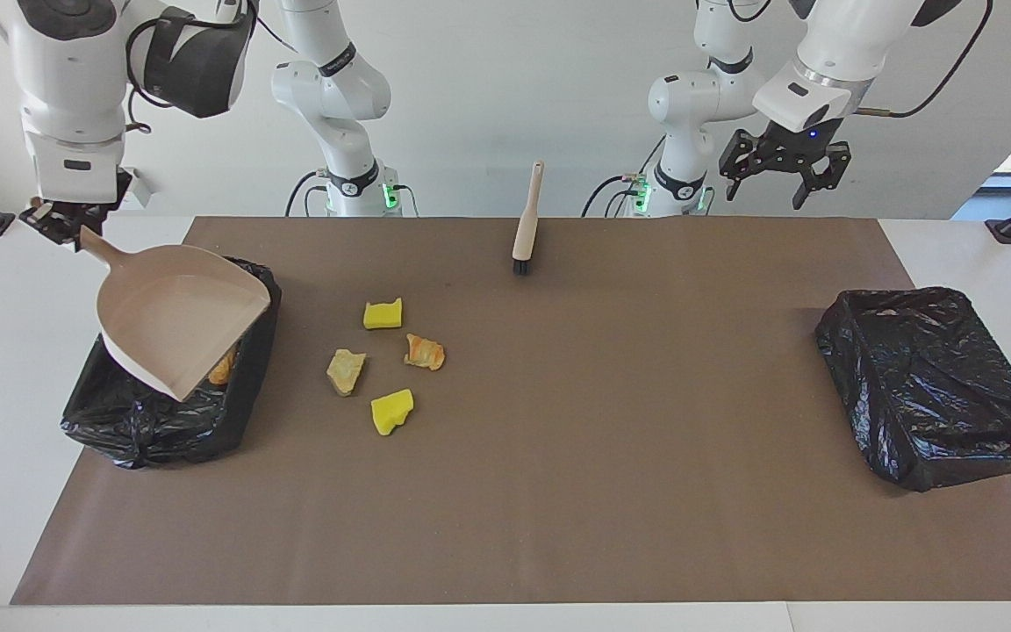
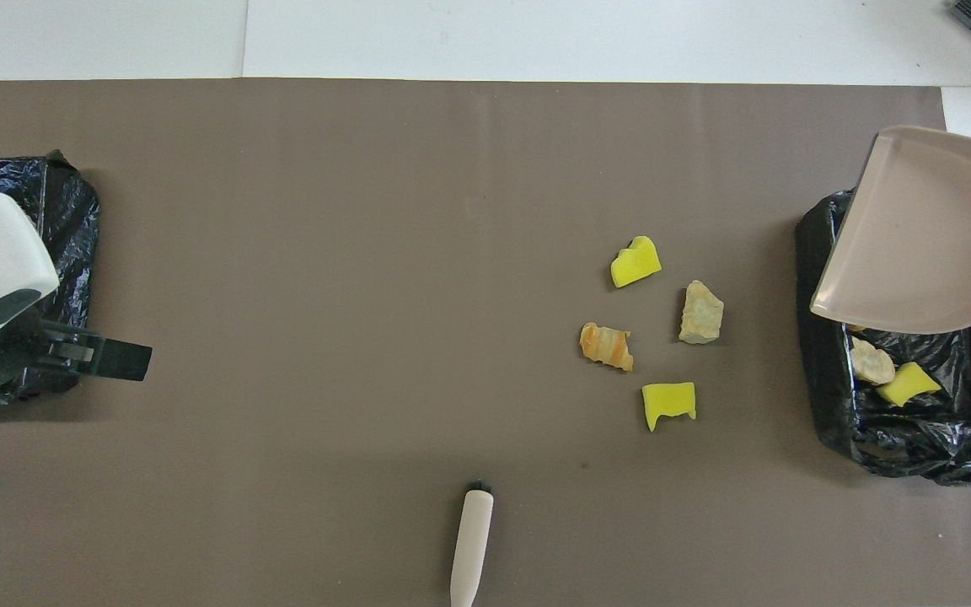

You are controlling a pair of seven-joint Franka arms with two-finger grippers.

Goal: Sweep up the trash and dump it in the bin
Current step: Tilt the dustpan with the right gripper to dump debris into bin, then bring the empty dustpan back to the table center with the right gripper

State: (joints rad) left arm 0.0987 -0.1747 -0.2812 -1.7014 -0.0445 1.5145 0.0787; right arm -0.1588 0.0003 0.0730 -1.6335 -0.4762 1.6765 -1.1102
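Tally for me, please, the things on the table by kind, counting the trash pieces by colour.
yellow sponge chunks: 3
tan-brown bread-like pieces: 4
black-lined bins: 2
dustpan: 1
brush: 1
Total: 11

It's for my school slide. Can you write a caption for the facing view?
Right gripper holds the emptied dustpan over the bin; four trash pieces wait on the mat.
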